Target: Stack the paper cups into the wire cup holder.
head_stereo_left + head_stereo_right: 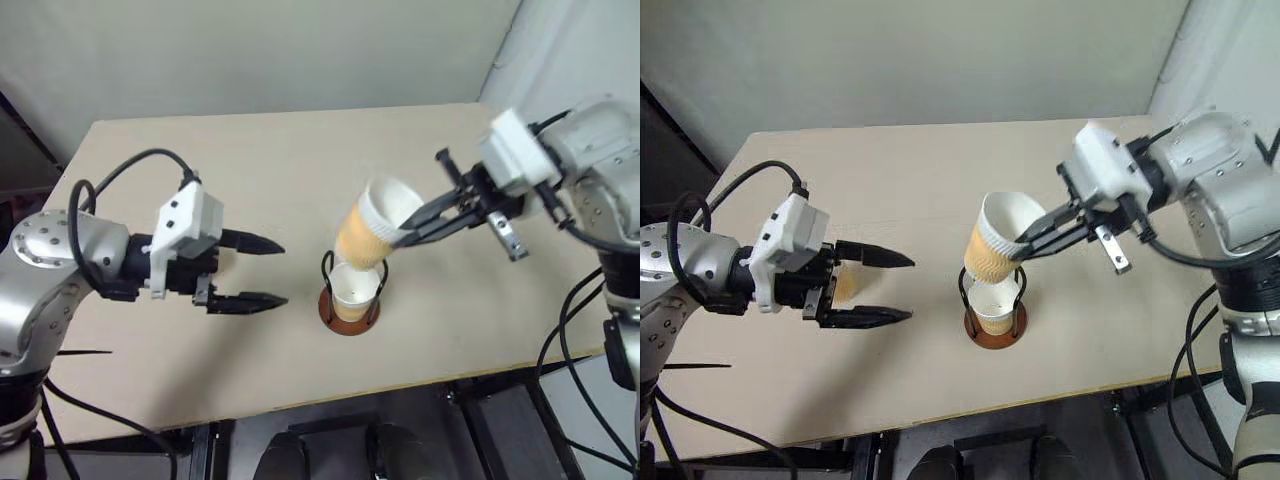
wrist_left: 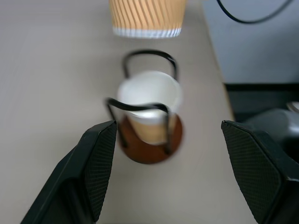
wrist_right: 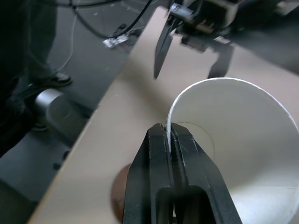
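The right gripper, pinching the rim of a tilted cup just above the cup in the holder, may jam it on the wires; the left gripper stands wide, empty.

Left pincer – fingers spread wide, pointing level toward centre, holding nothing; right pincer – raised, angled downward, fingers clamped together on cup rim

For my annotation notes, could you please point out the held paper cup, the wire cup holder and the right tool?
held paper cup [image 1: 992,252], right eye view, ribbed outer wall.
wire cup holder [image 1: 330,308], left eye view, brown base edge.
right tool [image 3: 169,133], right wrist view, fingertips pinching cup rim.
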You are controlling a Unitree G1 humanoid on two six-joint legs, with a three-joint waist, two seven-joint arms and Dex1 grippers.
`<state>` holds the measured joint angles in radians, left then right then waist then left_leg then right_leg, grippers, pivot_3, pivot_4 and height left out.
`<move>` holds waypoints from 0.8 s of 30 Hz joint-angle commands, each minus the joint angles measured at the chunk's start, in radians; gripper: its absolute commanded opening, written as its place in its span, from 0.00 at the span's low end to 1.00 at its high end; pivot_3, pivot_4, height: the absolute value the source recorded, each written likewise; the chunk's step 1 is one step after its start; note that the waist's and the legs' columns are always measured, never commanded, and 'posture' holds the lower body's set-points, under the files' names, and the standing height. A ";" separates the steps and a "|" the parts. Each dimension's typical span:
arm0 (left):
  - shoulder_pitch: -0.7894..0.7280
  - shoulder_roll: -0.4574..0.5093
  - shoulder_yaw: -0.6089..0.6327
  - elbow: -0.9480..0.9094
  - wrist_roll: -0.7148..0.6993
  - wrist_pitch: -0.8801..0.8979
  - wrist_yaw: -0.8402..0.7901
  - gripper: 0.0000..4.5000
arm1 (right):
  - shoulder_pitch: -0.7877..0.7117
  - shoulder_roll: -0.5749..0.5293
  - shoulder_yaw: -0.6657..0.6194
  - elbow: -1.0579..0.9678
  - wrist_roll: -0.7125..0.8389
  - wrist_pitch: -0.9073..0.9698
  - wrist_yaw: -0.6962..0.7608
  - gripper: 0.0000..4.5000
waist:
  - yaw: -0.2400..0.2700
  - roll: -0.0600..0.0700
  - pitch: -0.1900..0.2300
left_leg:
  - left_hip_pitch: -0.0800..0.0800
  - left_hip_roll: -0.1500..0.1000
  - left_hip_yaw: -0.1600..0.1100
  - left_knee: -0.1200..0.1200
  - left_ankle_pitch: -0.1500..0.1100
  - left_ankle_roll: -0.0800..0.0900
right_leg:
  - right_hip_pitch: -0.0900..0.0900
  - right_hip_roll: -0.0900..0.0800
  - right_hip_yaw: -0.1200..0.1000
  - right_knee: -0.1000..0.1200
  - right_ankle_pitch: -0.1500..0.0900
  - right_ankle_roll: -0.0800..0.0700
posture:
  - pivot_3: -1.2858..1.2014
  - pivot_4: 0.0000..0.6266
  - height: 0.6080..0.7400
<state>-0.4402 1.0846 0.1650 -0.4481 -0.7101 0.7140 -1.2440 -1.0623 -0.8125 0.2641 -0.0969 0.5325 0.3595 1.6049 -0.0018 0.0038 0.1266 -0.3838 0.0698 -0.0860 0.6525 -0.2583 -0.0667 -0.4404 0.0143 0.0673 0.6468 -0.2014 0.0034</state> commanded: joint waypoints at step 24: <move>0.059 0.092 0.088 0.075 0.150 -0.087 0.103 0.85 | 0.023 0.117 0.041 0.104 -0.287 -0.135 -0.058 0.85 | -0.003 0.000 0.000 | 0.000 0.001 -0.010 -0.004 0.001 0.005 | -0.003 0.003 0.002 -0.001 0.005 -0.005 | 0.52 0.24 1.00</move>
<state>-0.3722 1.1401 0.1944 -0.3934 -0.5923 0.6639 -1.1413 -1.0072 -0.7039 0.3730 -0.0235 0.2324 0.2206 1.5858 -0.0048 0.0038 0.1266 -0.3835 0.0713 -0.0965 0.6488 -0.2573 -0.0621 -0.4433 0.0170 0.0690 0.6459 -0.1966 -0.0015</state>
